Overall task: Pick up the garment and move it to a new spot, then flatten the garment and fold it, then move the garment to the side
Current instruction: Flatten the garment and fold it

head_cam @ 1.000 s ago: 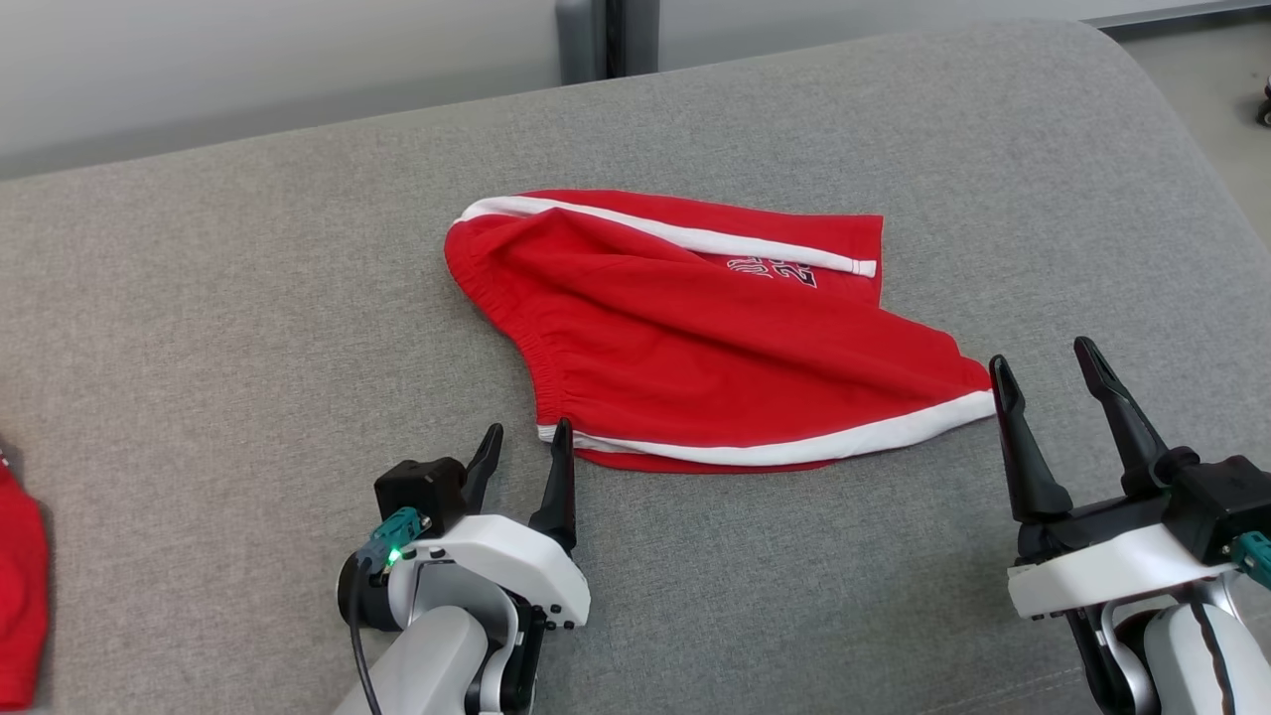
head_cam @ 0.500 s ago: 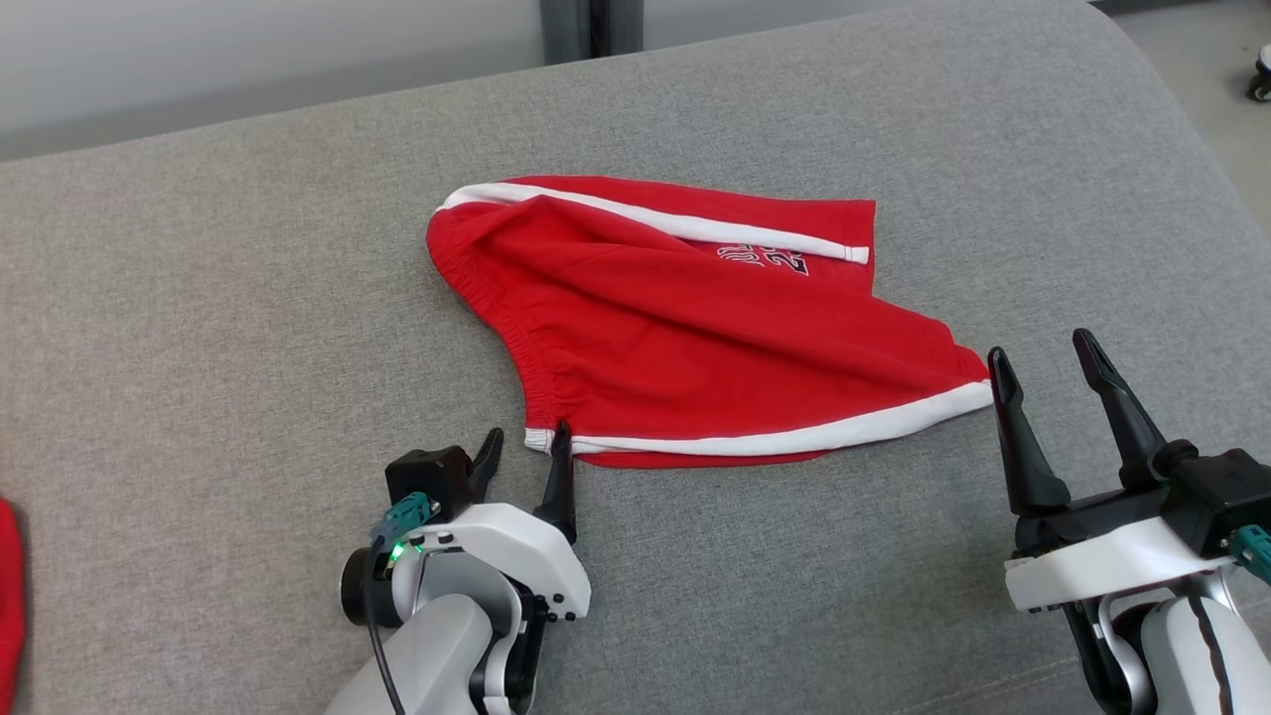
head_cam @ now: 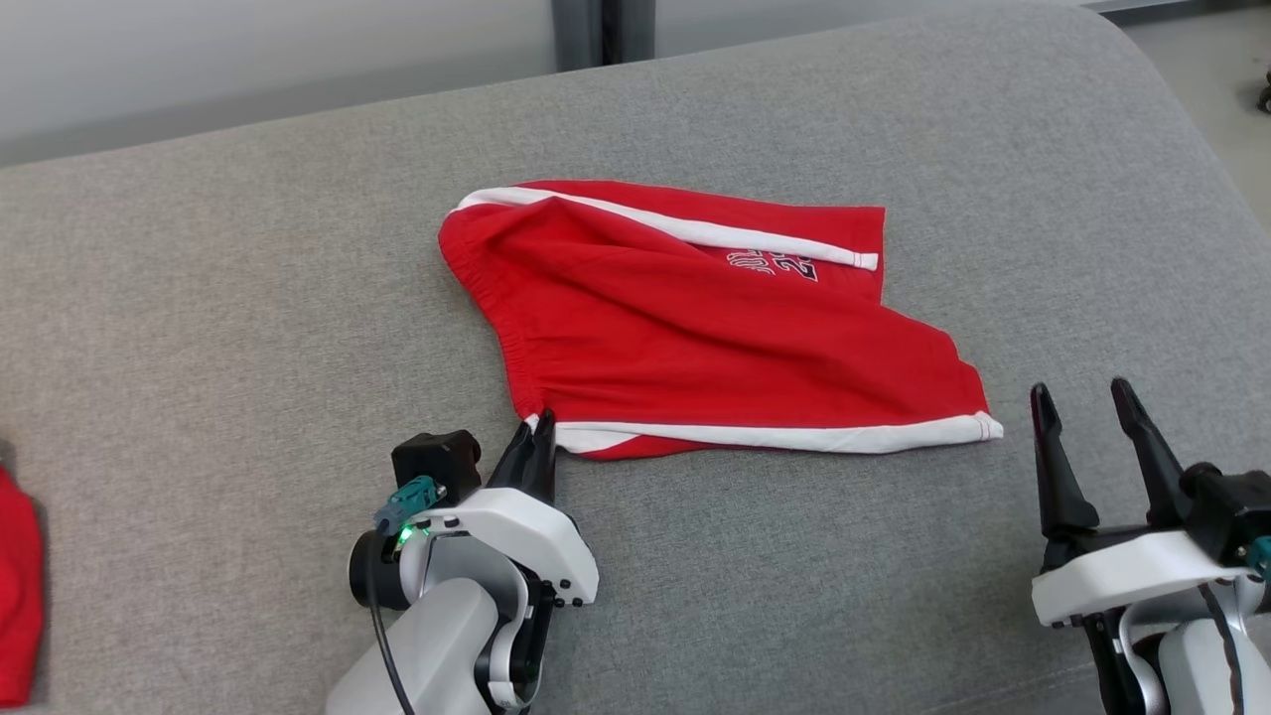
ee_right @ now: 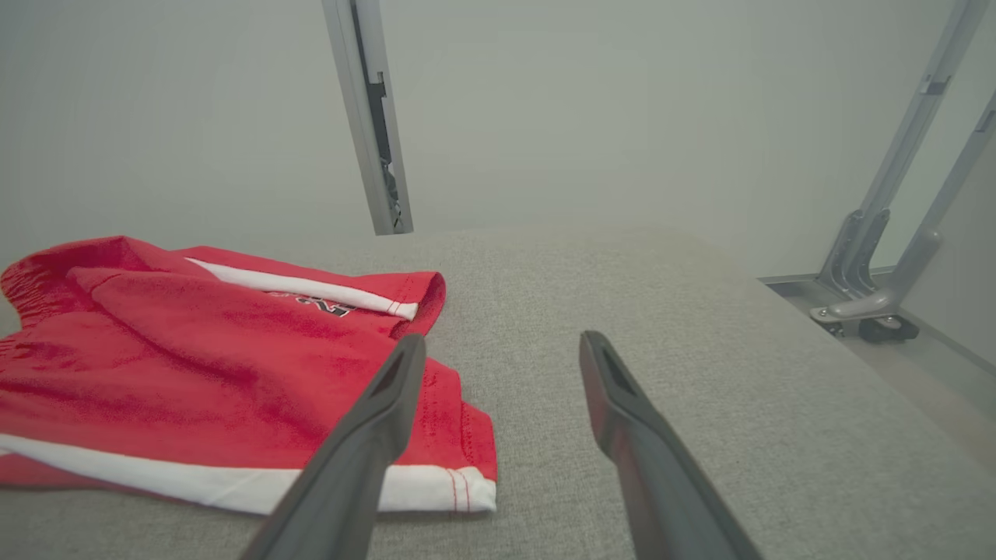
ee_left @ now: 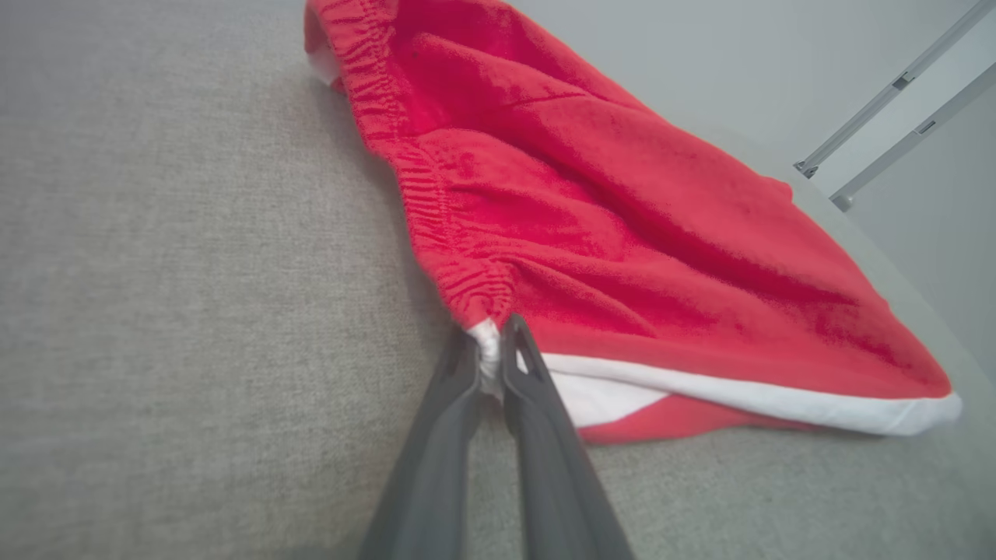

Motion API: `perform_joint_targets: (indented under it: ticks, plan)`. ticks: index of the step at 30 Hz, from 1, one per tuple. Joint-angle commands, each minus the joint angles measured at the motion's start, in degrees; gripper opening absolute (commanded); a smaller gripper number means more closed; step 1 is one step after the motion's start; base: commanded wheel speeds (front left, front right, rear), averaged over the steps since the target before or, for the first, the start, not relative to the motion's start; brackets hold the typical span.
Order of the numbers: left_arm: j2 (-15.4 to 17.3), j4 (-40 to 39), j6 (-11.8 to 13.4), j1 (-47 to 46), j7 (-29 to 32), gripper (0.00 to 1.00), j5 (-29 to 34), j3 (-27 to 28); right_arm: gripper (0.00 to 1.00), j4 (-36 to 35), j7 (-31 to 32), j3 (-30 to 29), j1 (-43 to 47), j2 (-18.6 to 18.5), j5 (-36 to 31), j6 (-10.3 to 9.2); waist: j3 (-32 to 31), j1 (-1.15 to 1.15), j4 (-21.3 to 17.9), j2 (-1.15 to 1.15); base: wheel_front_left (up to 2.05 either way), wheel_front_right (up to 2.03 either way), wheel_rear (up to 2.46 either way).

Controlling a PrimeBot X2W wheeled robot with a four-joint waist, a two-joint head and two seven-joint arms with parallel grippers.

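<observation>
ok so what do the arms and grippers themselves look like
Pale grey forearms, white wrist shells, each with two long dark tapering fingers. The left gripper has a black block, a teal plug beside a green light, and a black cable down the forearm. The right gripper has a teal plug too, and a black line down its forearm.

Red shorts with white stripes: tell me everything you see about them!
The red shorts look like soft fleecy cloth, with white side stripes, a gathered elastic waistband and dark lettering near one leg hem. They lie rumpled on the grey fabric cushion. The left gripper pinches the white waistband corner; the open right gripper stands just clear of the hem.
</observation>
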Motion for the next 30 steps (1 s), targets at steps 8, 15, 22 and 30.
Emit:
perform_joint_targets:
  ticks: [8,15,22,30]
  plan:
    - [0.3,-2.5,-0.4,2.5,0.0,0.00,2.2,0.5,1.00,12.1,-0.1,-1.4,-2.5,2.0,7.9,-0.02,-1.3,0.00,2.0,0.00,0.00,0.00,0.00]
    - [0.4,-3.5,-0.6,3.5,0.0,0.00,3.0,-0.6,1.00,19.8,-0.1,0.4,-5.8,2.7,16.3,-0.02,-1.7,0.00,3.0,0.00,0.00,0.00,0.00]
    - [0.4,-4.2,-0.6,3.3,0.0,0.00,3.3,-1.4,1.00,24.4,-0.1,2.3,-8.0,2.5,18.8,-0.02,-1.7,0.00,3.7,0.00,0.00,0.00,0.00]
    - [0.3,-4.8,-0.6,3.2,0.0,0.00,3.5,-1.8,1.00,28.8,-0.1,3.8,-10.2,2.1,21.5,-0.02,-1.5,0.00,4.1,0.00,0.00,0.00,0.00]
